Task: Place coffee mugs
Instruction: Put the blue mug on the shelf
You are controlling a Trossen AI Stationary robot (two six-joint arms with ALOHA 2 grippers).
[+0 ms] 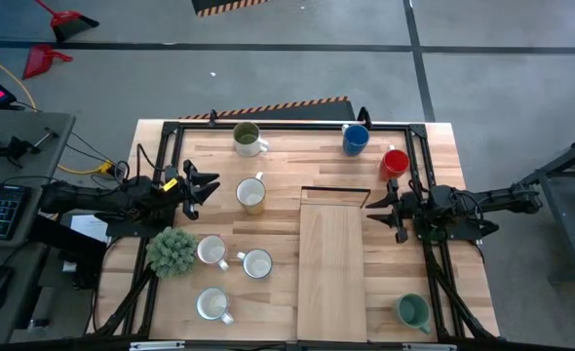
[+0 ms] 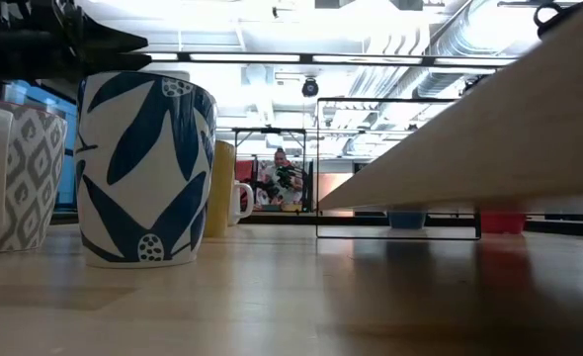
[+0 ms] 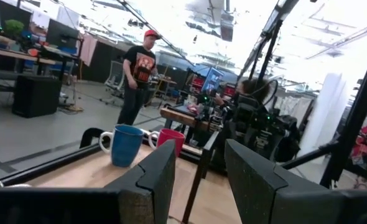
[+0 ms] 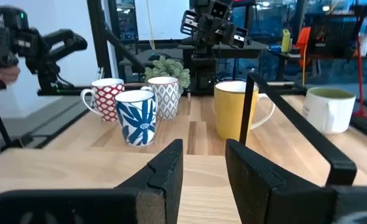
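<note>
We see a pale butcher-block table point(image 1: 268, 180) of glued wood strips, ringed by a black metal frame, with a smooth lighter board point(image 1: 330, 263) lying lengthwise on its middle. A bushy green plant point(image 1: 172, 252) sits near the left edge. The left gripper point(image 1: 212, 187) hovers over the left side of the table, its two blocky dark fingers point(image 3: 158, 177) parted with a clear gap and nothing between them. Just beside its tips stands a mug with a yellow body and white handle point(image 1: 252, 194); in the right wrist view it is a plain glossy cylinder. The right gripper point(image 1: 373, 208) hangs at the board's right edge, its fingers point(image 4: 168, 171) likewise apart and empty. Nearest to it is the red mug point(image 1: 396, 162), with the blue mug point(image 1: 356, 139) a little farther toward the back rail. An olive and white mug point(image 1: 248, 138) stands at the back left. Three patterned white mugs cluster near the plant: one with blue leaves point(image 4: 137, 116), one with a grey lattice print point(image 4: 163, 96), one with red dots point(image 4: 106, 98). A teal green mug point(image 1: 413, 311) rests alone at the front right corner, well apart from both grippers.
</note>
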